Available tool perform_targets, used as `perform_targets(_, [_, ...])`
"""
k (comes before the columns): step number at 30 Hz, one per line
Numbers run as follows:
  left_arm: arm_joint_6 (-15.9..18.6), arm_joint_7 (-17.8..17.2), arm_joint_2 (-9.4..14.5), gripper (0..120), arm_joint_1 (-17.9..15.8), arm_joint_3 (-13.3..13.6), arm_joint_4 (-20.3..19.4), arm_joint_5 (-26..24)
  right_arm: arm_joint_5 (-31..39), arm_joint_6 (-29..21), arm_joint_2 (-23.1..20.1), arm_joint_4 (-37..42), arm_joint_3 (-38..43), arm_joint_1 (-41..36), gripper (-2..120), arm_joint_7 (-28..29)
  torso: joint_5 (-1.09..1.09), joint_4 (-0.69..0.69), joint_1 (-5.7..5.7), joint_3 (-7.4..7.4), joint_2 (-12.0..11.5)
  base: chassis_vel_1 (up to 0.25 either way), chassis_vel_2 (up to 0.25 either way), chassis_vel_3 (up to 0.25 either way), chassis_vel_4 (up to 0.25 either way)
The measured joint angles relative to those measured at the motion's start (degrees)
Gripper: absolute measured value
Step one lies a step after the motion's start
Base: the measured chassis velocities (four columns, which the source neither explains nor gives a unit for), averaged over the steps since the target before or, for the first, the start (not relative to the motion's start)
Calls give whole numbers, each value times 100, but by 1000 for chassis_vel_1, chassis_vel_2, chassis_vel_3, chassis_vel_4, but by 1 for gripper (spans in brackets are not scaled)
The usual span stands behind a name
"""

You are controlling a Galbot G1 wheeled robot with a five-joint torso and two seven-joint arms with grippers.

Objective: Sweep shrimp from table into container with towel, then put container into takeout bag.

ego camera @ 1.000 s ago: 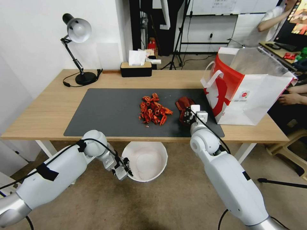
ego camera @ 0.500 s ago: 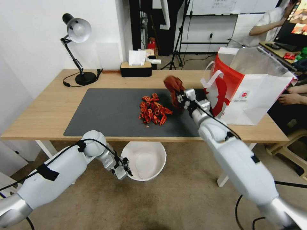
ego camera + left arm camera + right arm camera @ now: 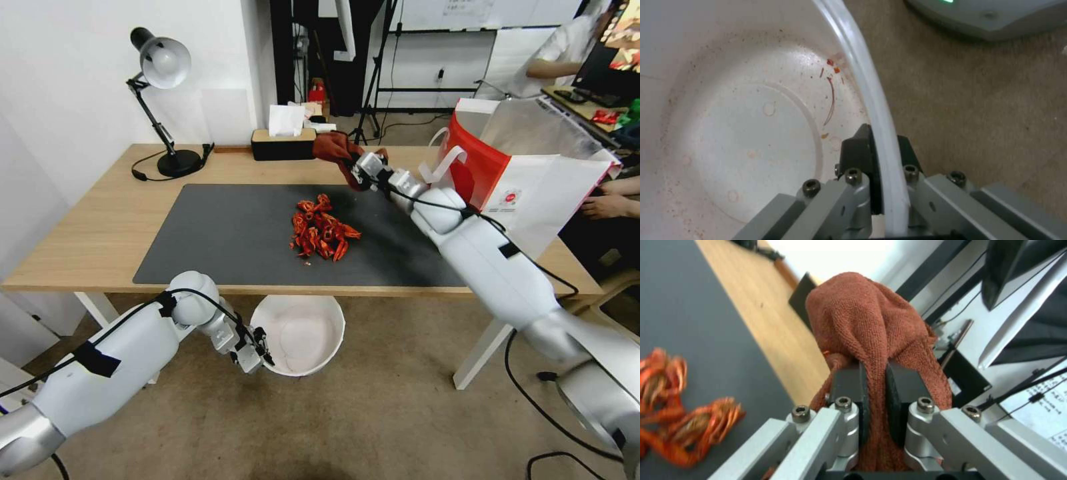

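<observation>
From the head view, the table (image 3: 100, 233) has a dark mat (image 3: 220, 233) on it. The shrimp (image 3: 321, 229) sit in a heap on the mat, close to its middle. The right gripper (image 3: 355, 171) is up in the air past the far side of the shrimp, over the back of the table. It has the towel (image 3: 333, 148) pinched tight, and the towel bunches up above it. Just behind the towel is a black box (image 3: 283, 145) with white tissues (image 3: 287, 120) on top. A lamp (image 3: 160, 100) stands at the far left corner. The bag (image 3: 527, 167) stands open at the right end of the table, and the right arm passes in front of it. The bowl (image 3: 301, 333) is held low, under the front edge of the table, below the shrimp. The left gripper (image 3: 257, 347) holds the bowl by its left rim.

In the left wrist view, the left gripper (image 3: 878, 156) is closed on the rim of the bowl (image 3: 751, 126), one finger inside and one outside. The bowl has only small red bits in it. The floor (image 3: 978, 100) is under it.

In the right wrist view, the right gripper (image 3: 875, 400) has its two black pads (image 3: 849, 396) squeezed on a fold of the towel (image 3: 862, 323). The shrimp (image 3: 680, 413) lie on the mat (image 3: 689, 323) to one side.
</observation>
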Motion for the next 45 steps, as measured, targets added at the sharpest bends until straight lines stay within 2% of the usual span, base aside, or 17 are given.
perform_targets(8, [-90,-35,-86,0,-24,55,54,77,-21,-152,254,-371,117,-281,7,-29,-2,2,-1,0,0,0,0,0,0])
perform_targets(21, [-168,84,-64,0,-275,76,149,191,182,-159,342,-733,-8,-314,7,-282,0,3,-1,0,0,0,0,0,0])
perform_targets(38, [-311,73,90,0,-350,55,133,219,386,-89,-18,-328,-243,-507,7,-724,1,2,-1,-1,1,0,0,0,0])
perform_targets(44, [-281,214,48,0,-454,242,146,152,445,-71,-163,-136,-243,-595,7,-771,0,3,-2,-1,1,0,0,0,0])
perform_targets(45, [-237,258,-2,0,-525,345,188,77,468,-67,-197,-92,-223,-630,7,-773,0,3,-1,0,1,0,0,0,0])
